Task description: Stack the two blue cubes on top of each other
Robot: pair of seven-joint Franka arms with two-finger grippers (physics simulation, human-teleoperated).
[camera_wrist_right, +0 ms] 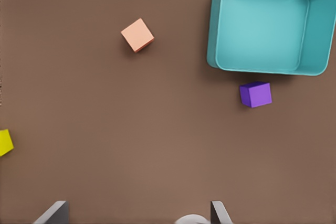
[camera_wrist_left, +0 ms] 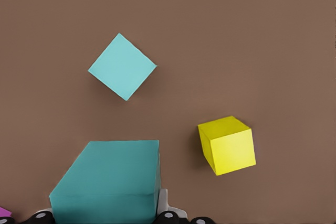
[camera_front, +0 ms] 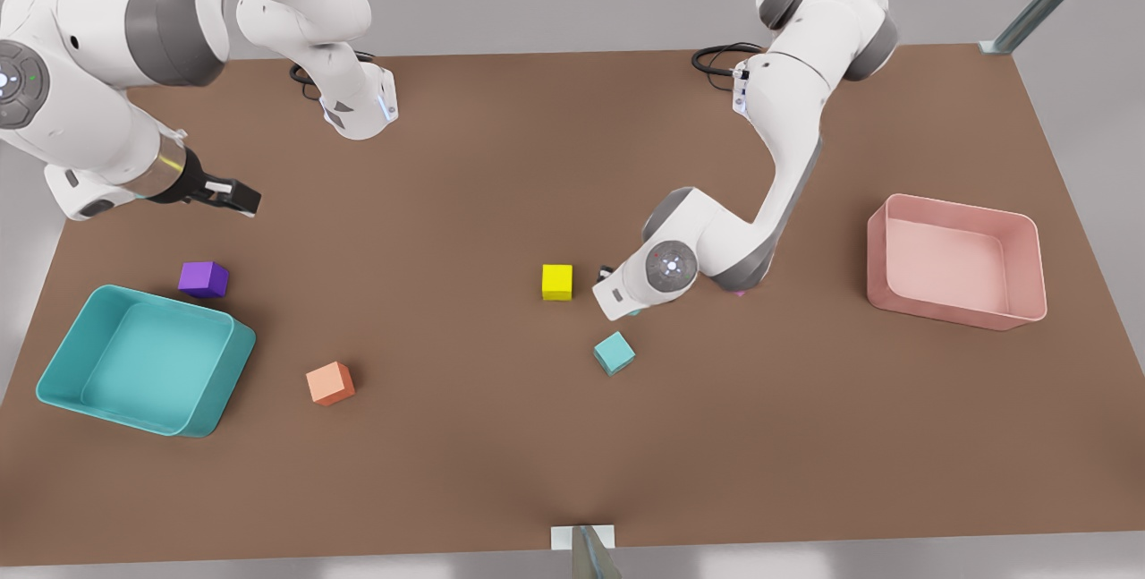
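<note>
One blue cube [camera_wrist_left: 110,177] is clamped between the fingers of my left gripper [camera_wrist_left: 105,216], which is shut on it. That gripper [camera_front: 629,309] hangs low over the table's middle, mostly hidden under its own wrist. The other blue cube [camera_front: 614,353] [camera_wrist_left: 122,66] lies on the table just in front of it, turned at an angle. My right gripper [camera_front: 237,196] [camera_wrist_right: 137,208] waits high at the front view's left, open with nothing between its fingers.
A yellow cube [camera_front: 556,282] [camera_wrist_left: 227,145] sits close beside the left gripper. A purple cube [camera_front: 203,279] and an orange cube [camera_front: 330,383] lie near the teal tray [camera_front: 224,382]. A pink tray [camera_front: 948,302] stands at the right, and a small magenta object [camera_front: 739,293] peeks from under the arm.
</note>
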